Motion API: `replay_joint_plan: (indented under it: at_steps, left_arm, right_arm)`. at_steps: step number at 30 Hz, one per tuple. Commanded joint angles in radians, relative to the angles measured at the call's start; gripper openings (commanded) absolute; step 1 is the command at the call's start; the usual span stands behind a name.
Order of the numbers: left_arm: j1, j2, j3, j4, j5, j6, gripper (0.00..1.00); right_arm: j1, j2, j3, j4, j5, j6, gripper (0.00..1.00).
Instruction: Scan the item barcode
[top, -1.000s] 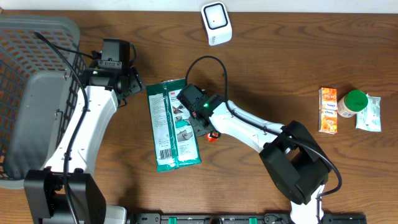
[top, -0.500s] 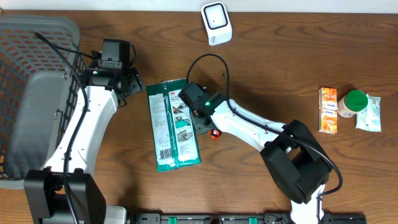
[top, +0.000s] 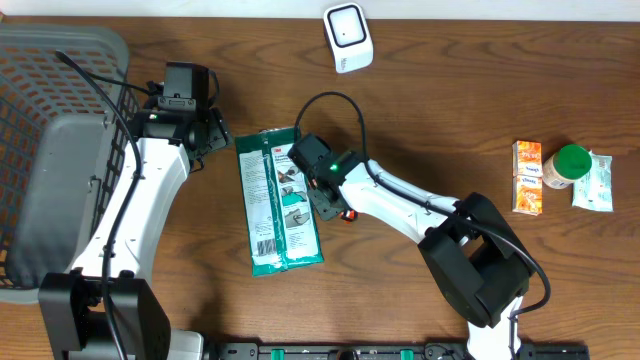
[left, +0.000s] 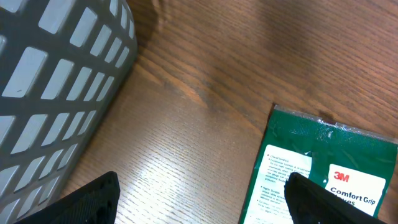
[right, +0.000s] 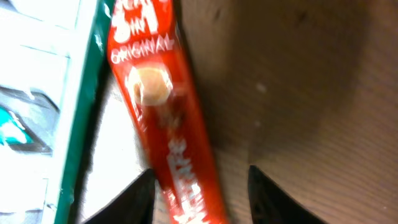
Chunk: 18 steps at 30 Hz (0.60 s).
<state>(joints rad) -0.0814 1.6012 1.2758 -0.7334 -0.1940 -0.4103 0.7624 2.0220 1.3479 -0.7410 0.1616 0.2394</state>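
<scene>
Only the right gripper (right: 202, 193) has moved, loosening; beside the basket (top: 100, 40) the left gripper (left: 202, 196) waits spread wide and empty, while the red packet (right: 158, 106) lies unpinched between the parted right jaws, just beside the green packet (top: 275, 215), probably released for a better grip.

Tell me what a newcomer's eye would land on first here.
First, the big green packet lying flat in the middle of the overhead view. The right gripper is at its right edge, jaws open on either side of a thin red stick. Next come the large gray basket filling the left side and the white scanner at the top.
</scene>
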Motion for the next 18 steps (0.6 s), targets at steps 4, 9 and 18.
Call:
replay_joint_plan:
  at_steps: [4, 9, 18]
  left_arm:
    - [0.0, 0.0, 0.005, -0.003, -0.017, 0.01, 0.86]
    - [0.0, 0.0, 0.005, -0.003, -0.017, 0.01, 0.85]
    - [0.0, 0.0, 0.005, -0.003, -0.017, 0.01, 0.85]
  right_arm:
    - [0.005, -0.013, -0.017, -0.048, 0.004, -0.009, 0.35]
    - [0.005, -0.013, -0.017, -0.064, 0.001, -0.009, 0.27]
    - [0.005, -0.013, -0.014, -0.069, 0.006, -0.032, 0.33]
